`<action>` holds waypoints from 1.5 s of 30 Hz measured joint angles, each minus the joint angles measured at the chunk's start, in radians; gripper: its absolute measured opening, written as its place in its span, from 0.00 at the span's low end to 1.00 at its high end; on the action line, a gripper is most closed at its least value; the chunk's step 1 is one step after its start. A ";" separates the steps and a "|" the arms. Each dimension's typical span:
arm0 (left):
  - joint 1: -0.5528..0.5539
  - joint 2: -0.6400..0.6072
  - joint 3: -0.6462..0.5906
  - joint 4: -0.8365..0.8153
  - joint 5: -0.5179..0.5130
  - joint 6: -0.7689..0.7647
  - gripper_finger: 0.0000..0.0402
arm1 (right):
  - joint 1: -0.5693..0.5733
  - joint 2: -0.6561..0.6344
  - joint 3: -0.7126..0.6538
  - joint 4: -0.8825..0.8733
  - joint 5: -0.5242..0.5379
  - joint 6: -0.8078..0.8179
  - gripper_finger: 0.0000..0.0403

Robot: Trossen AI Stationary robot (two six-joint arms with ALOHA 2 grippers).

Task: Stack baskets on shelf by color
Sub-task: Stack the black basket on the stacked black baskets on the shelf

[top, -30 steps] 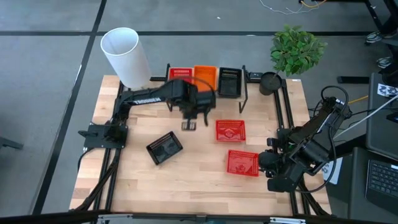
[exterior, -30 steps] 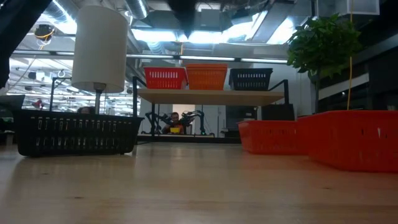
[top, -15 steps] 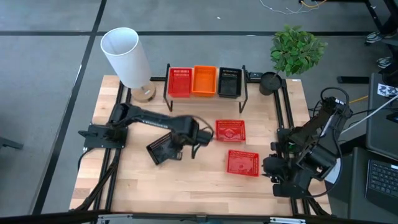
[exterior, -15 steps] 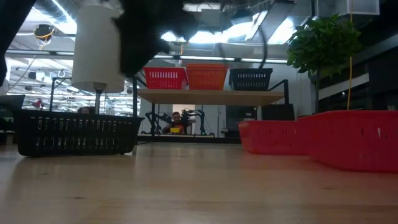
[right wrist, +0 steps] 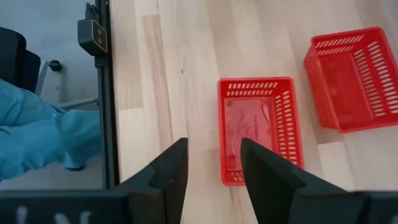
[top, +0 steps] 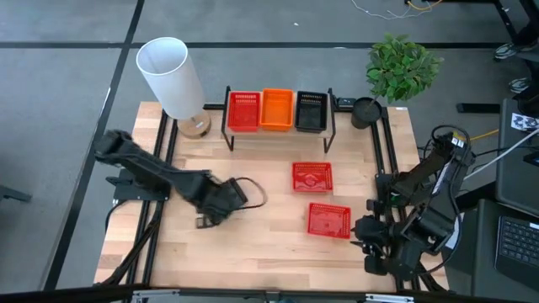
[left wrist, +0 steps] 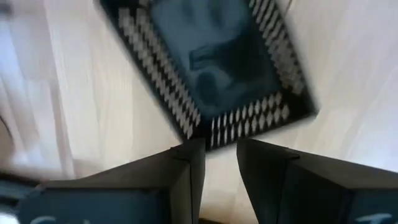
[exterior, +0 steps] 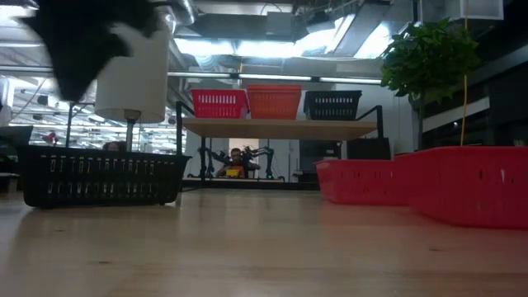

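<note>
On the shelf (top: 278, 128) at the table's far side, a red basket (top: 244, 110), an orange basket (top: 277, 108) and a black basket (top: 311, 110) sit side by side. Two more red baskets (top: 312, 177) (top: 328, 220) lie flat on the table. A black basket (left wrist: 211, 62) (exterior: 99, 175) rests on the table left of centre. My left gripper (left wrist: 221, 155) (top: 210, 215) hovers open above its rim, covering most of it in the high view. My right gripper (right wrist: 211, 165) waits open at the near right, short of the nearer red basket (right wrist: 258, 127).
A white lamp (top: 171, 77) stands at the far left corner and a potted plant (top: 402, 67) at the far right. A person's jeans-clad legs (right wrist: 43, 137) show beyond the table edge in the right wrist view. Bare wood lies along the near edge.
My left gripper has swung away from the shelf toward the near left and dropped over the black basket on the table. That basket has stayed put. My right arm has shifted slightly toward the near edge.
</note>
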 joint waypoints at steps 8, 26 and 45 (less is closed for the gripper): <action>0.059 -0.230 -0.326 0.077 -0.092 -0.168 0.21 | 0.000 0.073 0.000 0.050 -0.011 -0.001 0.36; 0.267 -0.122 -0.285 0.933 0.055 0.017 0.18 | -0.001 0.129 0.000 0.097 -0.010 -0.025 0.36; -0.079 0.256 -0.171 0.839 0.137 -0.310 0.11 | 0.000 0.136 0.000 0.112 -0.009 -0.083 0.36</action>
